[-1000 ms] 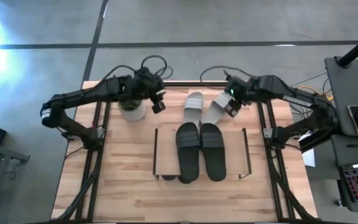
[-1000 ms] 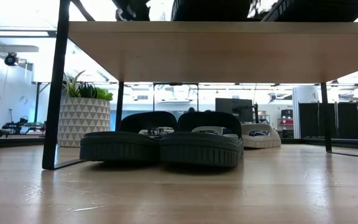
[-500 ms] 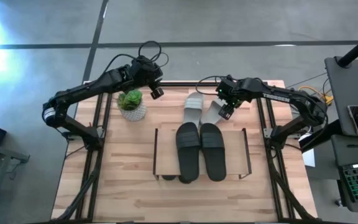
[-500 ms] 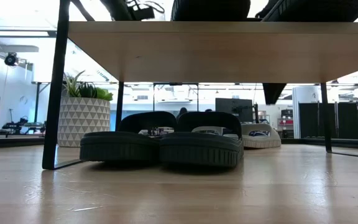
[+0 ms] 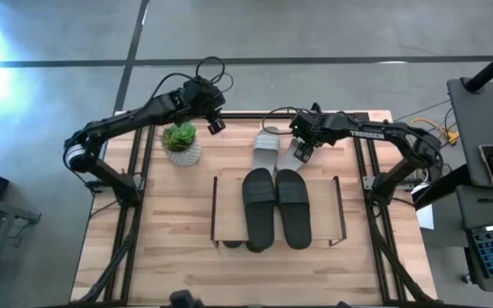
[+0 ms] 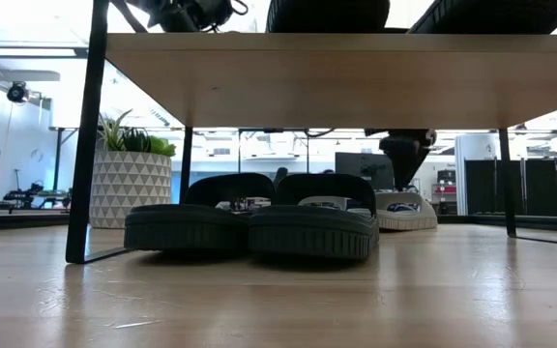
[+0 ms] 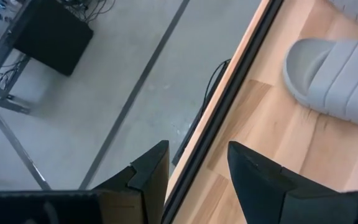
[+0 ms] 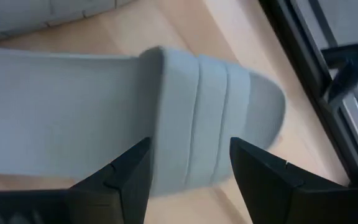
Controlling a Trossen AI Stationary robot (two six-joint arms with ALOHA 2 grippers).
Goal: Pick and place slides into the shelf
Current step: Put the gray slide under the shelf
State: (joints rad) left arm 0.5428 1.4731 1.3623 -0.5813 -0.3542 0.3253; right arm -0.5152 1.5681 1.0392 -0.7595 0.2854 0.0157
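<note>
Right claw [image 5: 301, 152]: half open, hovering over strap of a grey slide [image 8: 185, 118], gripping nothing.
Left claw [image 5: 216, 127]: parted, empty, over tabletop's [image 5: 169, 248] far edge.
Grey slides: behind shelf [image 5: 229, 224], on tabletop.
Black slides [image 5: 276, 207]: atop shelf; another pair beneath.
Handling: likely light, rubbery, bendy; pinch across strap.
</note>
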